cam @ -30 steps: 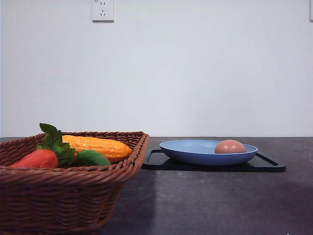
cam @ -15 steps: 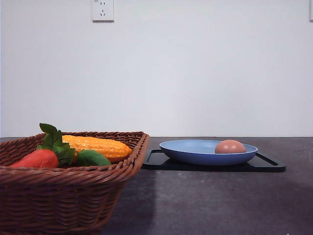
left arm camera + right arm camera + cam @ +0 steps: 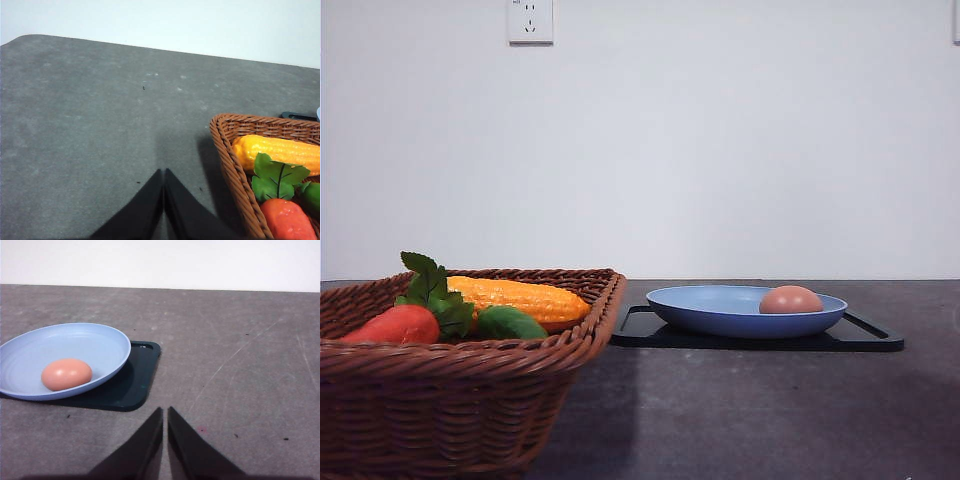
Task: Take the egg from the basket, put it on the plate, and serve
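Note:
The salmon egg [image 3: 790,299] lies in the blue plate [image 3: 720,310], toward its right side; the right wrist view shows the egg [image 3: 66,374] resting in the plate [image 3: 95,345]. The wicker basket [image 3: 450,400] stands at the front left, its rim [image 3: 227,160] also in the left wrist view. My left gripper [image 3: 163,175] is shut over bare table, beside the basket's corner. My right gripper [image 3: 165,412] is shut with nothing in it, over the table just off the tray, apart from the plate.
The plate sits on a flat black tray [image 3: 860,338] [image 3: 135,385]. In the basket lie a corn cob [image 3: 520,298] [image 3: 280,152], a red leafy vegetable [image 3: 400,325] [image 3: 287,220] and a green item [image 3: 510,324]. A wall with a socket [image 3: 530,20] stands behind the dark table.

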